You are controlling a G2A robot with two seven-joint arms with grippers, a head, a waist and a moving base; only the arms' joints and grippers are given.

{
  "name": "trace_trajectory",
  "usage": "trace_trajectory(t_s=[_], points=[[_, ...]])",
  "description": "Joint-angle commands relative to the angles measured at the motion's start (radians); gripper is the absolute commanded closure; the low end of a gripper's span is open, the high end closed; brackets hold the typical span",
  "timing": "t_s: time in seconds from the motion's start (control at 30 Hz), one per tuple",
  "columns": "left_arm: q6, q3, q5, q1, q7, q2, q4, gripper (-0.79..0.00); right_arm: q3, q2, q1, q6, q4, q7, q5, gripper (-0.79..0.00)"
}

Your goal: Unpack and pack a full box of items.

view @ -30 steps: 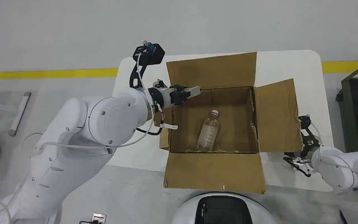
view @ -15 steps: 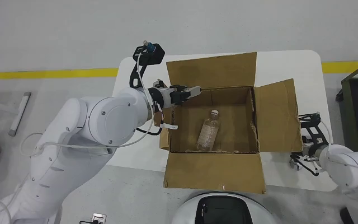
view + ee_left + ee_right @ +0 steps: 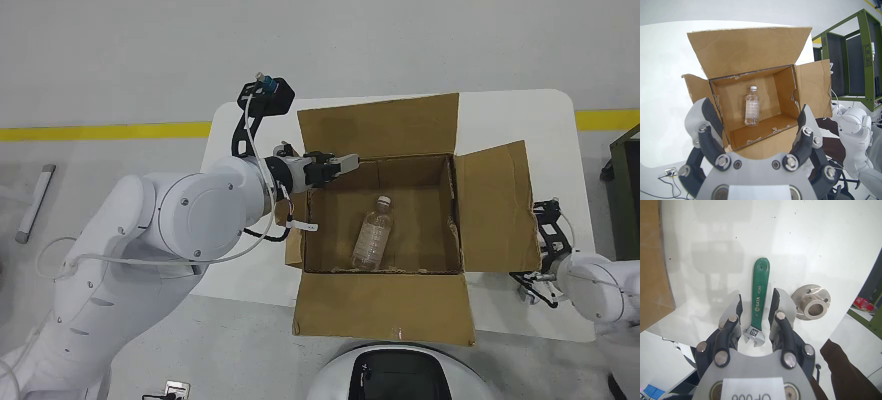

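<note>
currently r gripper [image 3: 757,294] points down, fingers apart astride green wrench [image 3: 761,291] handle, flange [image 3: 814,306] just beside one finger; l gripper [image 3: 755,103], also apart, tilts over box [image 3: 753,51] rim, bottle [image 3: 752,108] lying inside ahead.

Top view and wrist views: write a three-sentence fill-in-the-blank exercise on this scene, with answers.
1. The one item inside the box is a clear ____ lying on its side.
2. The open right gripper straddles the wrench, whose handle is ____.
3. The flange rests on the ____, outside the box.
Answers: bottle; green; table.
</note>
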Motion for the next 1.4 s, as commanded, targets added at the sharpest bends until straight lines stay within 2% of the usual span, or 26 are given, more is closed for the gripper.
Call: trace_trajectory(t_s=[0.0, 0.5, 0.63, 0.8, 0.9, 0.93, 0.97, 1.1, 1.17, 1.37], points=[[0.000, 0.000, 0.000, 0.000, 0.000, 0.000, 0.000, -0.785, -0.004, 0.000, 0.002, 0.002, 0.003, 0.001, -0.002, -0.332], [0.000, 0.000, 0.000, 0.000, 0.000, 0.000, 0.000, -0.785, -0.024, -0.002, 0.002, 0.016, 0.017, 0.009, -0.013, -0.271], [0.000, 0.000, 0.000, 0.000, 0.000, 0.000, 0.000, -0.785, -0.025, -0.002, 0.002, 0.018, 0.010, 0.013, -0.016, -0.197], [0.000, 0.000, 0.000, 0.000, 0.000, 0.000, 0.000, -0.785, -0.016, -0.002, -0.003, 0.020, -0.010, 0.017, -0.015, -0.151], [0.000, 0.000, 0.000, 0.000, 0.000, 0.000, 0.000, -0.785, -0.011, -0.001, -0.004, 0.020, -0.012, 0.018, -0.014, -0.062], [0.000, 0.000, 0.000, 0.000, 0.000, 0.000, 0.000, -0.785, -0.011, -0.001, -0.004, 0.019, -0.009, 0.018, -0.014, -0.006], [0.000, 0.000, 0.000, 0.000, 0.000, 0.000, 0.000, -0.785, -0.012, -0.001, -0.003, 0.018, -0.006, 0.016, -0.015, 0.000], [0.000, 0.000, 0.000, 0.000, 0.000, 0.000, 0.000, -0.785, -0.015, -0.002, 0.000, 0.020, 0.001, 0.018, -0.013, -0.006], [0.000, 0.000, 0.000, 0.000, 0.000, 0.000, 0.000, -0.785, -0.013, -0.002, 0.001, 0.020, 0.000, 0.020, -0.011, -0.120], [0.000, 0.000, 0.000, 0.000, 0.000, 0.000, 0.000, -0.785, -0.001, -0.001, 0.000, 0.011, -0.022, 0.028, -0.001, -0.219]])
